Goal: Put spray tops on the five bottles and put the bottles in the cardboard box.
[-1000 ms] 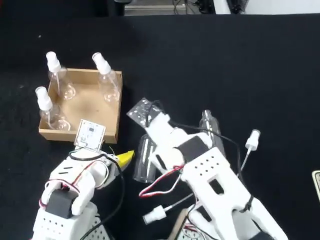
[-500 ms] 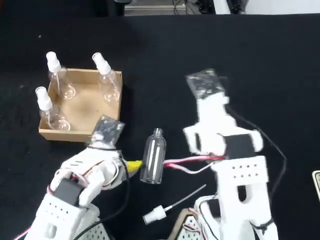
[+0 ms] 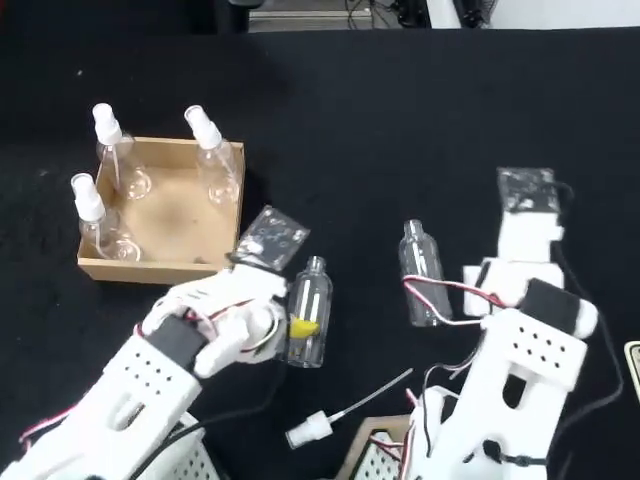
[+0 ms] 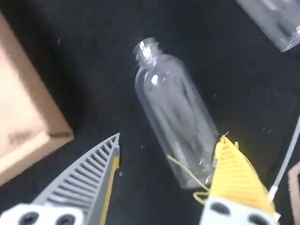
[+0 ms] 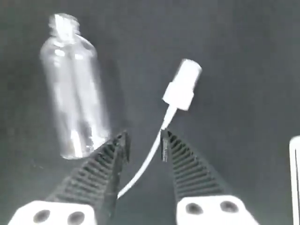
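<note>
A cardboard box [image 3: 236, 232] at the left holds three clear bottles with white spray tops [image 3: 213, 160]. Two uncapped clear bottles lie on the black table. One bottle [image 3: 309, 310] [image 4: 176, 136] lies between the fingers of my open left gripper [image 3: 288, 322] [image 4: 168, 138], beside the box's corner [image 4: 23, 122]. The other bottle [image 3: 421, 280] [image 5: 75, 89] lies near my right arm. My right gripper [image 5: 143, 136] is open with a narrow gap, and the thin tube of a loose spray top [image 5: 183, 84] runs between its fingers. A second loose spray top [image 3: 310, 432] lies near the front edge.
A cardboard piece [image 3: 372, 445] sits at the front edge between the arm bases. A pale flat object [image 3: 632, 362] shows at the right edge. The table's far end is bare black cloth.
My right arm has swung from the middle over to the right, uncovering the second bottle. My left gripper has moved to the right, over the nearer bottle.
</note>
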`<action>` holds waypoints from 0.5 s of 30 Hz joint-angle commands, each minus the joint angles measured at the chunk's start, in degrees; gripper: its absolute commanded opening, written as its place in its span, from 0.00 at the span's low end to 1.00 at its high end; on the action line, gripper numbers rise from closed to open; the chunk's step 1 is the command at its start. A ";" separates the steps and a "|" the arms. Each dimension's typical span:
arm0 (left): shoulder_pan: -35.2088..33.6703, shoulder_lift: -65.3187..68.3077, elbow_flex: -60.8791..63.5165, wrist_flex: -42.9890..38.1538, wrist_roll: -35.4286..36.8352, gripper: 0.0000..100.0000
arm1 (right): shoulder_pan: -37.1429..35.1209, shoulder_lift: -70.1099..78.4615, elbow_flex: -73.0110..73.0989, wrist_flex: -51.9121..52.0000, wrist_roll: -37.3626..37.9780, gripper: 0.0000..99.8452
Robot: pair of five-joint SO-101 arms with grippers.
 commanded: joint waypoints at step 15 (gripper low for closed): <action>3.12 37.19 -17.27 -11.52 13.19 0.30 | 8.62 1.19 2.42 -1.85 7.47 0.10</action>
